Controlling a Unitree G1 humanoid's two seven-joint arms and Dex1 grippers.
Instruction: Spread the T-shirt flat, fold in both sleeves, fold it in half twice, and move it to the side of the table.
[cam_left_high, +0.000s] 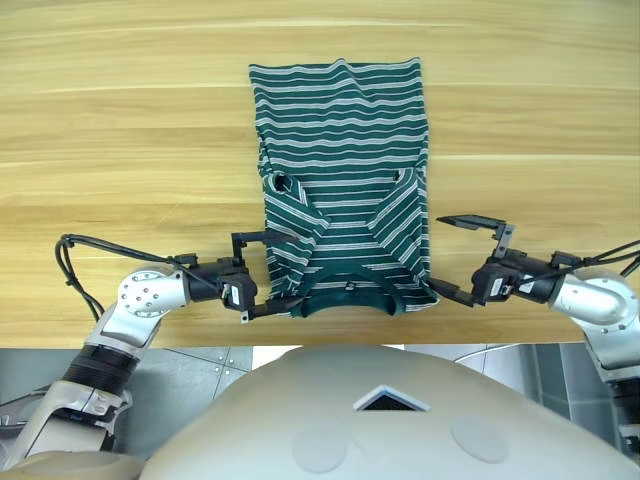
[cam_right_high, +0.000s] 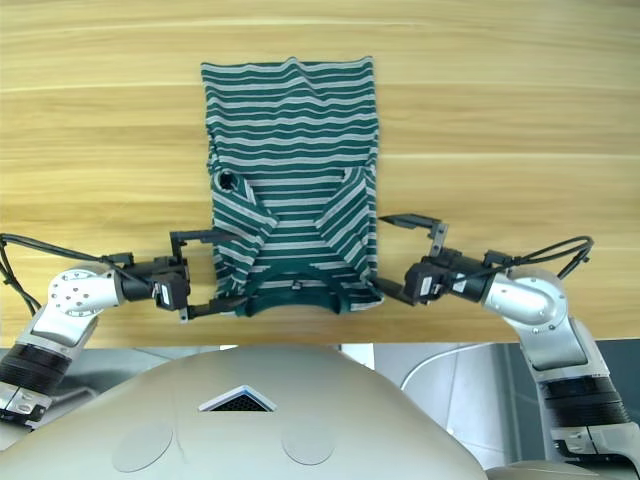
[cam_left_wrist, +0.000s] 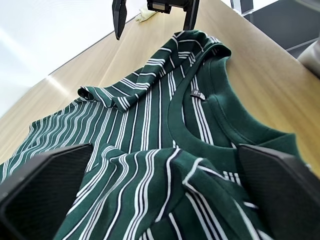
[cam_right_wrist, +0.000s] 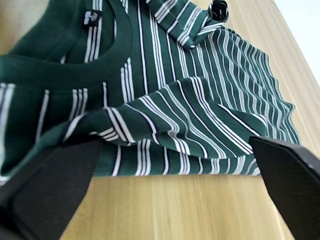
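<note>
The green striped T-shirt (cam_left_high: 345, 150) is laid on the pale wooden table (cam_left_high: 120, 120), sleeves folded in, collar towards the near edge. The left gripper (cam_left_high: 292, 268) and right gripper (cam_left_high: 437, 253) are held wide open at its shoulders, with nothing grasped. Grey floor tiles (cam_left_high: 190, 370) are seen below the table's edge.

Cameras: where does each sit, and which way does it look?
Left eye view: on the head, facing forward and down at the T-shirt on the table; both arms show, left pincer, right pincer.
Right eye view: its stereo twin, same scene.
Left wrist view: on the left wrist, looking across the collar toward the right pincer; own fingers show.
Right wrist view: on the right wrist, facing the collar too; own fingers show.
</note>
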